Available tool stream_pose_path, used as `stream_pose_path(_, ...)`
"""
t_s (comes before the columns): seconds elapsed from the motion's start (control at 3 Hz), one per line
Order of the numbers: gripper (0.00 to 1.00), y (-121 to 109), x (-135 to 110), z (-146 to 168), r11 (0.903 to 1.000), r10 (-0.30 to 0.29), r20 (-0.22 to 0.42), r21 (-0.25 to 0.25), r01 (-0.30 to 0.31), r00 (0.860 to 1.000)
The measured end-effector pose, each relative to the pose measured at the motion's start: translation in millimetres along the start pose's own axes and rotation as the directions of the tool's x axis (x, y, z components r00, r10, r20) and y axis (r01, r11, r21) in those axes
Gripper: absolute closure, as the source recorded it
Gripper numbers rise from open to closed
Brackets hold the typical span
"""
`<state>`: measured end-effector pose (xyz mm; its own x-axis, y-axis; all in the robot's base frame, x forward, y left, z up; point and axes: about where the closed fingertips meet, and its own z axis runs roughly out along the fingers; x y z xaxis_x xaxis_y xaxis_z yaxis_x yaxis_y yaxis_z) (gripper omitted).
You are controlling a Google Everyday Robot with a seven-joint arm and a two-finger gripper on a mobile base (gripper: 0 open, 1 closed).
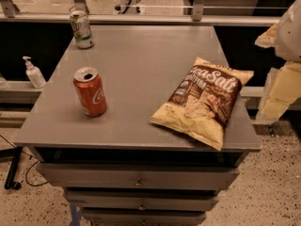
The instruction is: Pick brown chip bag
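Note:
The brown chip bag (203, 100) lies flat on the right side of the grey tabletop (141, 65), near the front right corner. It is pale yellow and dark brown with white "Sea Salt" lettering. My gripper (280, 86) shows at the right edge of the camera view as white and pale-yellow parts. It is to the right of the bag, beyond the table's right edge, and apart from the bag. It holds nothing that I can see.
A red cola can (90, 92) stands at the left front of the table. A green-and-white can (82, 29) stands at the back left corner. A sanitizer pump bottle (34, 73) sits on a ledge to the left. Drawers (138, 178) are below the top.

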<state>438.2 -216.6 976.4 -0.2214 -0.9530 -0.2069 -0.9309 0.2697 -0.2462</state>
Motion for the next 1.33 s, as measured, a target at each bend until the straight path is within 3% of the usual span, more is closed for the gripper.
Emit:
stream_pose_path(0.33,0.0,0.0,0.0,0.0,1.0,0.0,0.0,0.0,0.0,1.0)
stream_pose_path(1.0,0.0,3.6,-15.1,40.9,0.999,-0.007,0.151,-0.042,0.014,0.989)
stream_pose_path(1.33,0.0,5.8,-33.4,60.9,0.9964,0.035,0.193,-0.082,-0.019,0.981)
